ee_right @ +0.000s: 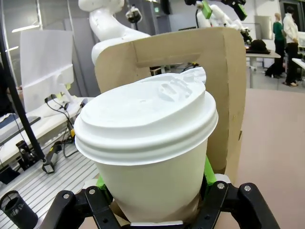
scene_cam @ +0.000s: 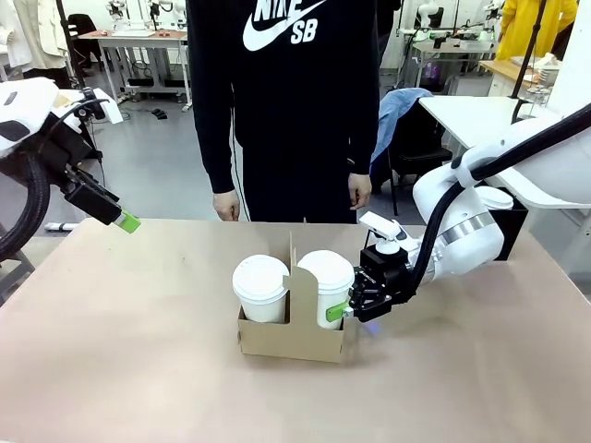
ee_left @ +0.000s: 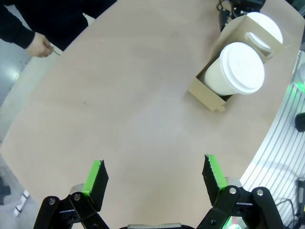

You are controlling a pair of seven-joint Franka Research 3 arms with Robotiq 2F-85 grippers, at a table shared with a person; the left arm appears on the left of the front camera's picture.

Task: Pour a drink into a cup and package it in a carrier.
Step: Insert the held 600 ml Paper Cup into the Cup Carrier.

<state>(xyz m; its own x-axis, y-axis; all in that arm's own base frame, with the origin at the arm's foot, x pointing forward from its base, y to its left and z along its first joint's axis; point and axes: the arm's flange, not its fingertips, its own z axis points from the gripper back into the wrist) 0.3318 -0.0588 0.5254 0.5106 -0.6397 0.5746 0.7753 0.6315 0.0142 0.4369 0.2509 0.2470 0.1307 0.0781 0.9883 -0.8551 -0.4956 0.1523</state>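
The brown cardboard carrier point(scene_cam: 297, 340) sits near the middle of the counter point(scene_cam: 138, 369), its tall handle rising between two lidded white paper cups. The right tool point(scene_cam: 349, 312) reaches in from the right side and is clamped on the right-hand cup point(scene_cam: 325, 281), its green pads pressed against the cup's wall while the cup stands upright in its slot; from the right wrist camera that cup point(ee_right: 152, 157) sits squarely between the two fingers, with the carrier's handle just behind it. The other cup point(scene_cam: 260, 288) stands in the left slot, untouched. The left tool point(scene_cam: 125, 220) hangs well apart from the carrier, above the counter's far left part, with its jaws spread wide and holding nothing; from its own camera the carrier point(ee_left: 209, 93) lies far ahead. A person point(scene_cam: 291, 101) stands at the far edge of the counter, hands down by their sides.
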